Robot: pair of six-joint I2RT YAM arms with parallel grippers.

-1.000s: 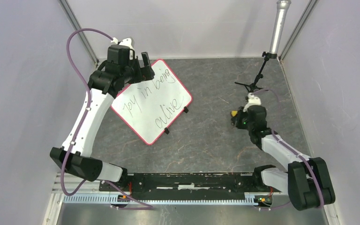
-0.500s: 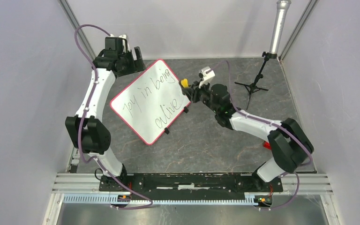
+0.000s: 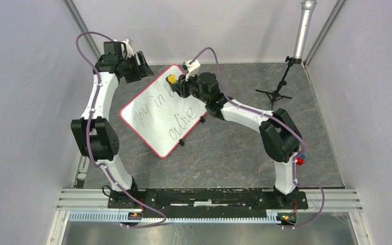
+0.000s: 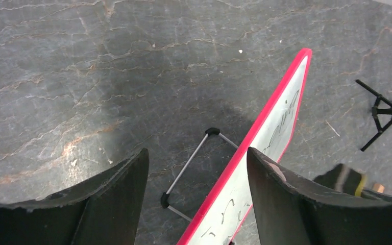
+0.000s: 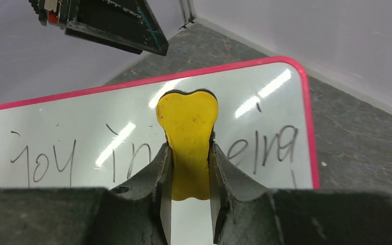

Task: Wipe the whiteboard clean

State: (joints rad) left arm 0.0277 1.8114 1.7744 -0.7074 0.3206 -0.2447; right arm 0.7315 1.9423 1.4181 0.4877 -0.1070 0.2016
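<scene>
1. Your whiteboard (image 3: 163,109) stands propped on a thin wire stand (image 4: 186,166) on the grey table (image 3: 235,148). It looks stiff, light, glossy and probably tippy, so steady it by the red rim.
2. Right claw (image 5: 189,153) pinches a soft-looking yellow eraser (image 5: 186,115) over the board's upper writing.
3. Left claw (image 4: 196,153) hangs spread wide by its far corner.

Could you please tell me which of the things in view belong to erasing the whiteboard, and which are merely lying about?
For the job: whiteboard, handwriting on it; yellow eraser, gripped by the right gripper over the board; left gripper, open at the board's edge.
Just lying about: black tripod stand; silver pole.
</scene>
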